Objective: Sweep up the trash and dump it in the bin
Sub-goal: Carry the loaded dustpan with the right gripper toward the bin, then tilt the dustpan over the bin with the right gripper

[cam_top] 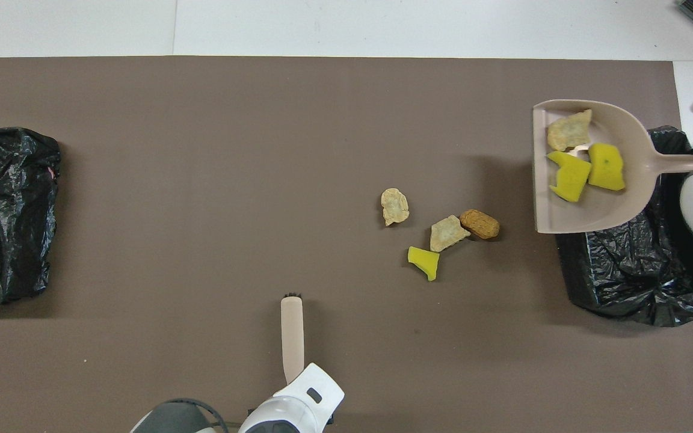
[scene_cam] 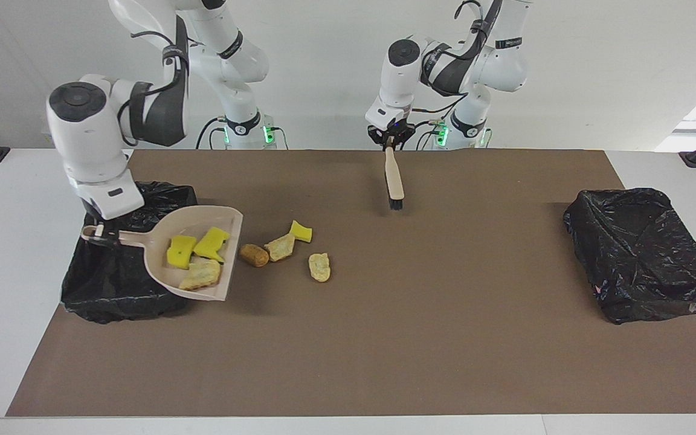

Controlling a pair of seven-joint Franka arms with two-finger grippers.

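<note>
My right gripper (scene_cam: 99, 233) is shut on the handle of the beige dustpan (scene_cam: 161, 234) (cam_top: 599, 210). It holds the pan in the air over the edge of the black-lined bin (scene_cam: 112, 284) (cam_top: 635, 270) at the right arm's end of the table. In the pan lie two yellow sponge pieces (scene_cam: 180, 251) (cam_top: 605, 166) and a tan lump (scene_cam: 201, 275). Several scraps of trash rest on the mat beside the bin: a brown lump (scene_cam: 254, 255) (cam_top: 480, 224), two tan lumps (scene_cam: 319, 267) (cam_top: 394, 206) and a yellow piece (scene_cam: 301, 231) (cam_top: 424, 262). My left gripper (scene_cam: 390, 138) is shut on a hand brush (scene_cam: 393, 175) (cam_top: 292, 337), which hangs bristles down.
A second black-lined bin (scene_cam: 644, 254) (cam_top: 3, 210) stands at the left arm's end of the table. The brown mat (scene_cam: 384, 338) covers the work area, with white table beyond its edges.
</note>
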